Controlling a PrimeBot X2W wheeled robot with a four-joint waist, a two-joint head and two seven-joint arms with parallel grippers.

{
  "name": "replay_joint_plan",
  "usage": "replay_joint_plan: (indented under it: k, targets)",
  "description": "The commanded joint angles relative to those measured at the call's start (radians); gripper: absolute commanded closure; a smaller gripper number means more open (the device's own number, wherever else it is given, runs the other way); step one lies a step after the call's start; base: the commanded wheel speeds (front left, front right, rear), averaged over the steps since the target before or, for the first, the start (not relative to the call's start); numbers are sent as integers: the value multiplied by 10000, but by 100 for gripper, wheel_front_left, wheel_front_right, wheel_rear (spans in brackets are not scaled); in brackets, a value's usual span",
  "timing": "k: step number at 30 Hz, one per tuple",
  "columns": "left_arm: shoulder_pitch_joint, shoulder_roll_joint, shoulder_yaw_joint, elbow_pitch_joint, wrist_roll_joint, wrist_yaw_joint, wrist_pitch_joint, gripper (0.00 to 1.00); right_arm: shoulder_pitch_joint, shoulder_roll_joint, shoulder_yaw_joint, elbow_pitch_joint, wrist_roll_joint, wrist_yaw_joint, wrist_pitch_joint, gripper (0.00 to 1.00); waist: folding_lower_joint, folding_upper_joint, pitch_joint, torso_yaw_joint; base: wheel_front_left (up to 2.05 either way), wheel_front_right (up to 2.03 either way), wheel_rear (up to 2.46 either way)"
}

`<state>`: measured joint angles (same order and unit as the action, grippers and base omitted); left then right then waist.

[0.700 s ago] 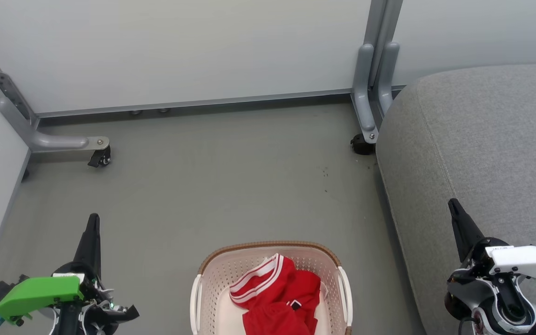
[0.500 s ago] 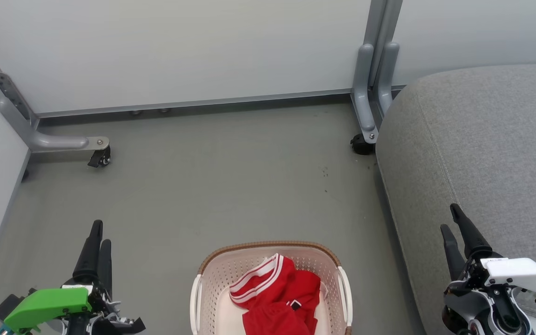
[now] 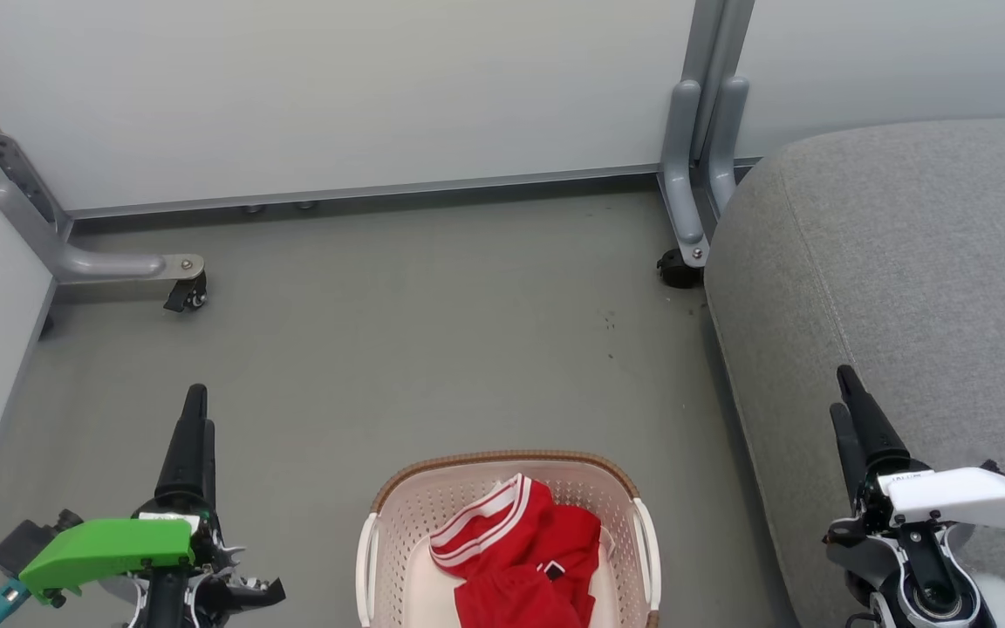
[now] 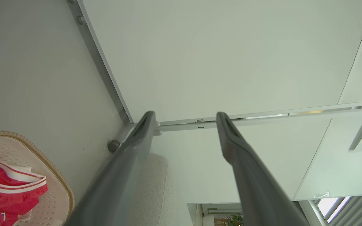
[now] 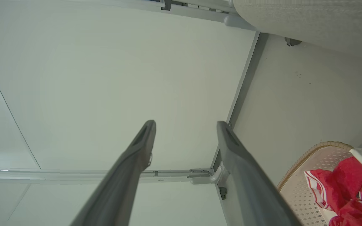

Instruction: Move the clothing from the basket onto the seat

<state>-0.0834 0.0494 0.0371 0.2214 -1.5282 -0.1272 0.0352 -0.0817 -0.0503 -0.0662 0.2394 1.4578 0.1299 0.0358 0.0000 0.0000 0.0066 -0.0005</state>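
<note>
Hovering at lower left, left gripper (image 3: 197, 406) jaws spread wide, holding nothing; red clothing (image 3: 524, 558) heaped inside basket (image 3: 502, 457) at bottom centre; right gripper (image 3: 844, 392) at lower right, jaws likewise wide and empty, against grey seat (image 3: 904, 262) along the right side.

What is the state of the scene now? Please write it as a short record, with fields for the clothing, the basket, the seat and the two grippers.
clothing: red, with white-striped trim, crumpled inside the basket
basket: cream with a brown rim, standing on the floor, to the left of the seat
seat: grey cushion, no clothing on it yet
left gripper: open, holds nothing, to the left of the basket
right gripper: open, holds nothing, to the right of the basket
task: not begun
</note>
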Motion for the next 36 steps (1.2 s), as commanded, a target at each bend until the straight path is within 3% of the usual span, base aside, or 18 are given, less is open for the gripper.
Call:
replay_joint_plan:
  k: [1, 15, 36]
  targets:
    - [-354, 151, -41, -294, 479, -11, -111, 0, -277, -110, 44, -300, -532, 4, -121, 0, 0, 0, 5, 0, 0, 0, 0]
    - [-236, 203, -314, -763, 3752, -18, -681, 0, -281, -311, 622, -922, -4039, 5, -693, 0, 0, 0, -10, -7, 0, 0, 0]
    - [-34, 510, -962, -435, 7407, -28, -1380, 0, -39, -415, 1091, -903, -7679, 6, -1391, 0, 0, 0, -73, -10, 0, 0, 0]
